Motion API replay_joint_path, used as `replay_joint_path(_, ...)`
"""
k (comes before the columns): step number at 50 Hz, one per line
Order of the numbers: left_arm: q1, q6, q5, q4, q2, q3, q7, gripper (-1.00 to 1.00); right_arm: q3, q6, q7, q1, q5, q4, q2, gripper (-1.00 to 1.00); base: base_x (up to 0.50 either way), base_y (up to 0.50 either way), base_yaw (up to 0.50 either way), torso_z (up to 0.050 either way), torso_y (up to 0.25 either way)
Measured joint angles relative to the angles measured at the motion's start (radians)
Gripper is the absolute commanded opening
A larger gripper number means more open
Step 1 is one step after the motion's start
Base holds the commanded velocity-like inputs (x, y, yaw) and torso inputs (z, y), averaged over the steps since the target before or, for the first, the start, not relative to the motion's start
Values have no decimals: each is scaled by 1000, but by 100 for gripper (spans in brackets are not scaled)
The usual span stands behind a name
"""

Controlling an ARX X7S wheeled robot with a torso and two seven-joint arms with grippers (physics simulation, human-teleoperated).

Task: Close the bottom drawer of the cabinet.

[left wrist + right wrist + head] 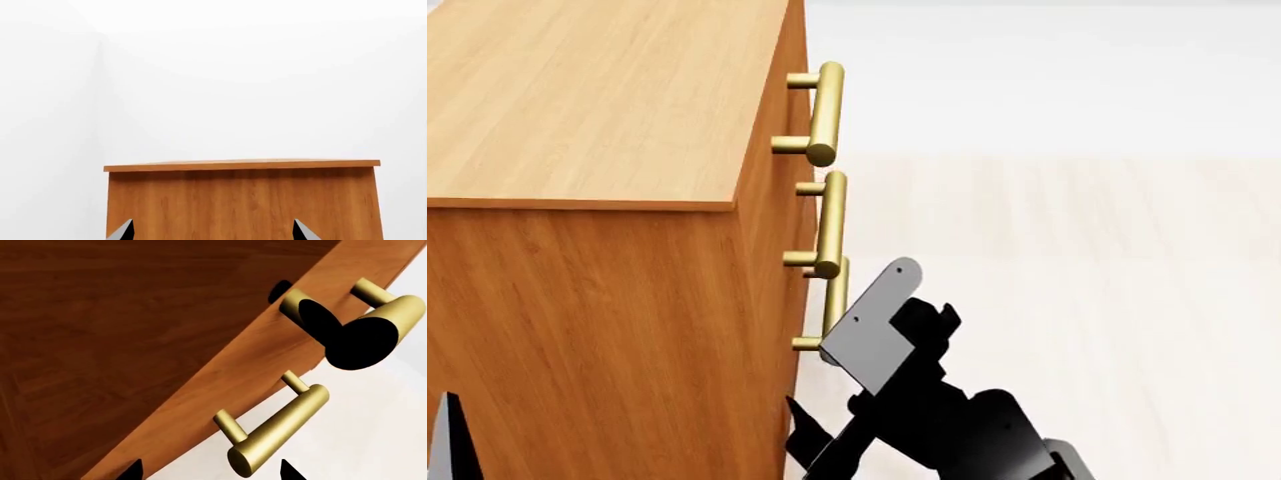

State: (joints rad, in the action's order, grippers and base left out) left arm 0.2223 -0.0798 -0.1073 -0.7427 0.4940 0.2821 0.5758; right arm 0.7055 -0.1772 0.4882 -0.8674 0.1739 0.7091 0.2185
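The cabinet (587, 300) fills the left of the head view, with three brass handles down its front edge. The lowest handle (837, 295) belongs to the bottom drawer (193, 412). I see no gap round its front, which looks level with the fronts above. My right gripper (210, 472) is open beside the cabinet's front. The end of the lowest handle (277, 432) lies between its tips, not gripped. My left gripper (213, 235) is open, facing a plain wooden face of the cabinet (243, 200). One of its fingers (447, 440) shows at the head view's lower left.
Pale floor (1094, 250) spreads to the right of the cabinet. A white wall (233, 75) rises behind the cabinet in the left wrist view. My right arm's black links (961, 420) reach toward the cabinet's lower front, with a grey plate (874, 325) close to the lowest handle.
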Motion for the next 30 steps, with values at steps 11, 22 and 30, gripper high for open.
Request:
replay_joint_path(11, -1, -2, -2, 3, 2, 2, 1, 100, 13, 1, 1, -5, -2, 0, 2, 100, 1, 3, 5, 0, 0)
replay_joint_path(22, -2, -8, -1, 8, 2, 5, 1, 100, 18, 0, 0, -7, -2, 0, 2, 100, 2, 3, 5, 0, 0)
replay_joint_path(30, -2, -11, 0, 11, 3, 8, 2, 100, 22, 4, 0, -9, 1, 4, 3, 100, 1, 3, 5, 0, 0)
